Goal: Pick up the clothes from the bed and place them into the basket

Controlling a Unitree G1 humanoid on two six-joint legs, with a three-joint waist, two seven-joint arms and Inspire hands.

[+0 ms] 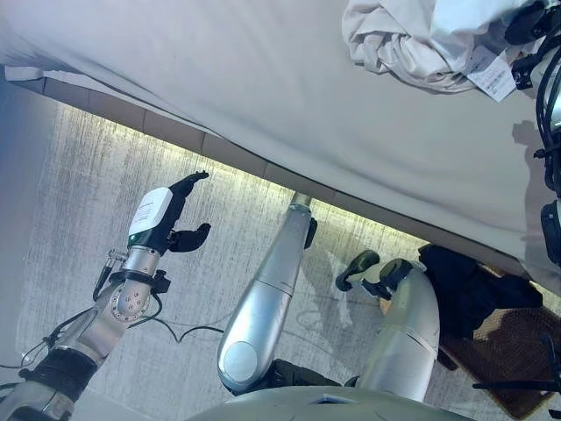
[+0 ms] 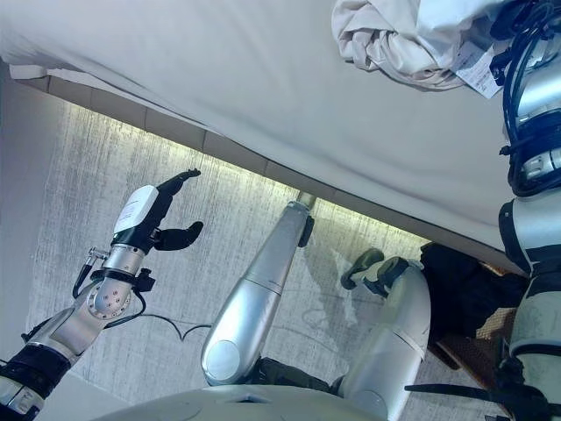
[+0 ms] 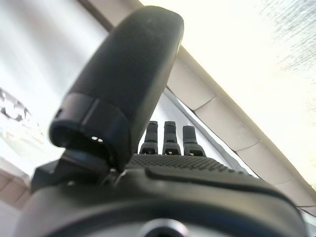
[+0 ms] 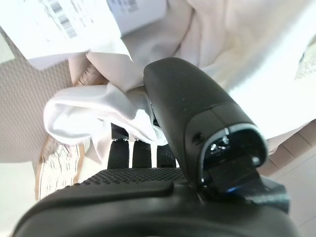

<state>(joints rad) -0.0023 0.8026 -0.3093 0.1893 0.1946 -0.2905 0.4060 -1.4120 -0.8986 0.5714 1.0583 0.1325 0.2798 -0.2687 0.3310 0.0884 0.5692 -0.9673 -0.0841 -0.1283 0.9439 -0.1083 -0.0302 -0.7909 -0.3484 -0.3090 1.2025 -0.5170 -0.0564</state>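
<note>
A crumpled bundle of pale beige and white clothes lies on the white-sheeted bed at the far right. My right hand is at the bundle's right side. In the right wrist view its thumb and curled fingers pinch white cloth, with a paper tag hanging from it. My left hand is open and empty over the floor, in front of the bed's edge; it also shows in the left wrist view. The brown woven basket stands on the floor at the lower right.
A dark garment lies over the basket's far rim. The bed's edge runs slantwise across the view, with grey carpet in front of it.
</note>
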